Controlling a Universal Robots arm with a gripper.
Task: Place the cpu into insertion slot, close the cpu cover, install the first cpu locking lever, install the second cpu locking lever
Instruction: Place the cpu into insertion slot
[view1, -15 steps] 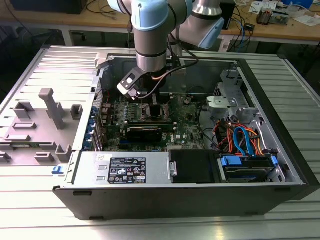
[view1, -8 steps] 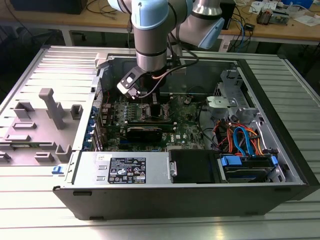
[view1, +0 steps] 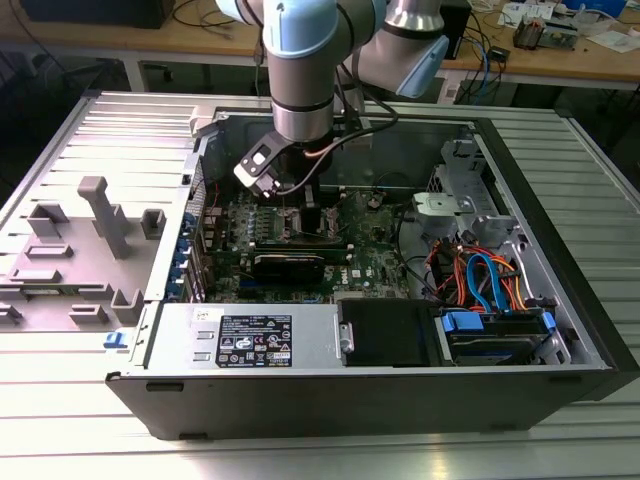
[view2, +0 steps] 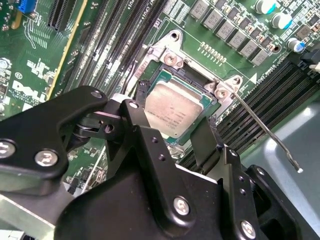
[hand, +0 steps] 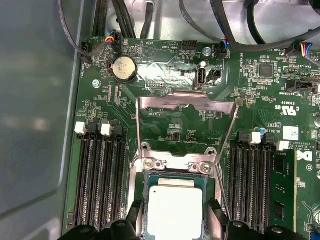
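Cpu (hand: 175, 210) is lying flat in the insertion slot (hand: 175, 164) of the green motherboard (hand: 200, 120), its silver top facing up. The gripper (hand: 175, 220) is clasping it, with one finger (hand: 136, 220) pressing on each of two opposite edges. The cpu cover (hand: 185, 101) is standing swung open off the socket, and a thin locking lever (view2: 265, 129) is sticking out unlatched beside it. Long black memory slots (hand: 100, 180) are flanking the socket on both sides. In the exterior view the gripper (view1: 298, 212) is reaching down inside the open computer case (view1: 350, 410), at 12 o'clock from the black expansion card (view1: 288, 266) and at 9 o'clock from the orange and blue cables (view1: 480, 275).
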